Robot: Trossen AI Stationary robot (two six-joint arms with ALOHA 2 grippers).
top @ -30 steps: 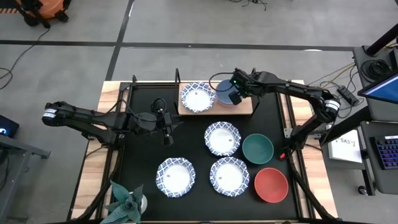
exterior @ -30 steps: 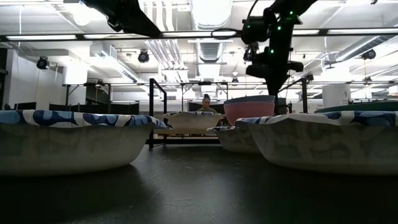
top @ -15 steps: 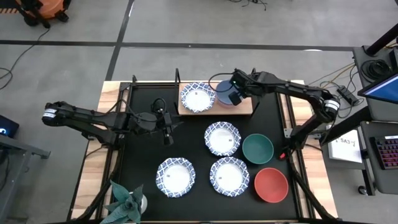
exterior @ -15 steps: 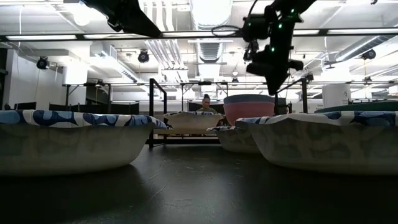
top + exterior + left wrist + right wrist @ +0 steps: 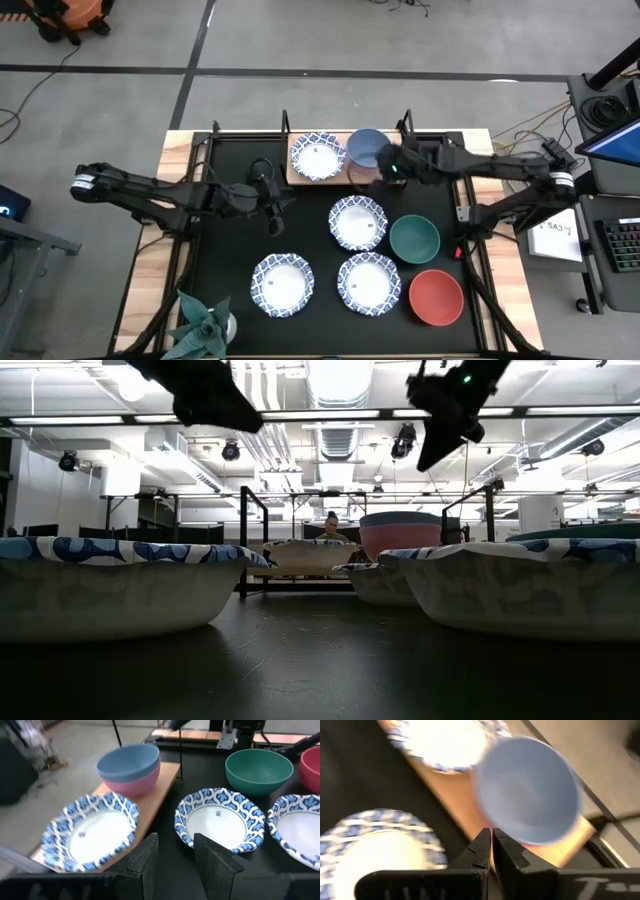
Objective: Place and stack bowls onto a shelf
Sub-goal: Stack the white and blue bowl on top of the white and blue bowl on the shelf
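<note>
The shelf (image 5: 300,180) stands at the table's far edge. On it a white bowl with a blue rim (image 5: 317,155) sits beside the blue bowl (image 5: 368,147), which is nested in the pink bowl (image 5: 135,782). My right gripper (image 5: 370,175) is shut and hangs above the shelf's near edge, just near of that stack and apart from it. Farther left, my left gripper (image 5: 275,210) is open above bare tabletop. Three more white-and-blue bowls (image 5: 357,222), (image 5: 282,284), (image 5: 368,282), the green bowl (image 5: 414,239) and the red bowl (image 5: 436,297) rest on the table.
A green spiky plant (image 5: 205,325) stands at the near left corner. Black posts (image 5: 243,540) rise at the shelf's ends. Free tabletop lies between the left gripper and the middle white bowl. A person (image 5: 331,525) shows far behind the table.
My right gripper has left the blue bowl: it rose and drew back toward the table's near right, off the bowl's top. The blue bowl stays nested in the pink bowl on the shelf.
</note>
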